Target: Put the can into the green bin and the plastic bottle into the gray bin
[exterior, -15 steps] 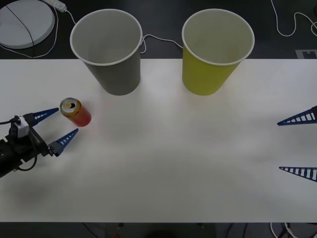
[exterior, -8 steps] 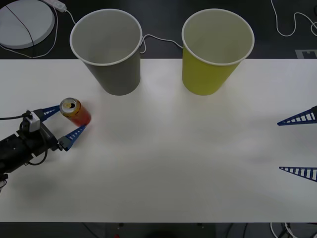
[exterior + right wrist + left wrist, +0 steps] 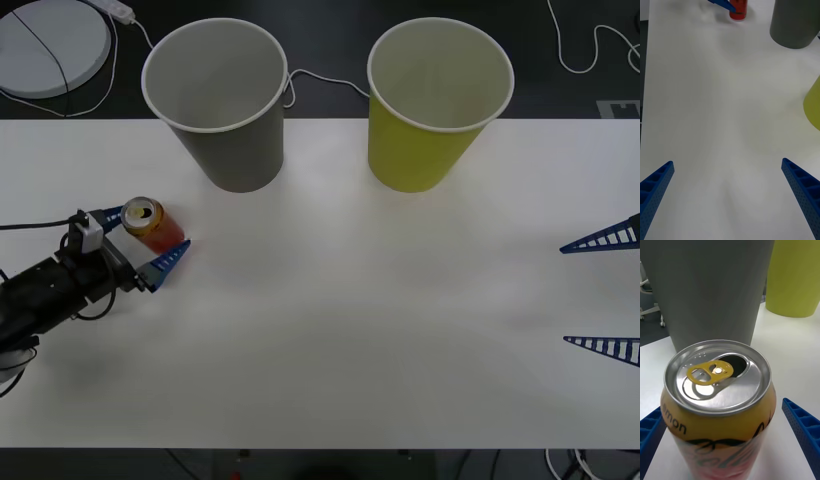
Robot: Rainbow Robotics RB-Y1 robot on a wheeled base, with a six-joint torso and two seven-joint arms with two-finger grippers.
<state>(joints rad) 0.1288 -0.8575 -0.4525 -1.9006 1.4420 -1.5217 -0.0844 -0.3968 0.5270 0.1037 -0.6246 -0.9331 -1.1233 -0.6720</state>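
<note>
can [image 3: 153, 226] upright on the white counter [image 3: 360, 330], at about 7 o'clock from the gray bin [image 3: 217, 98]. left tool [image 3: 141, 243] open, one finger on each side of the can; contact unclear, probably not gripping yet. green bin [image 3: 434, 100] at 3 o'clock from the gray one. right tool [image 3: 602, 293] wide open, empty, at the counter's 3 o'clock edge.
</note>
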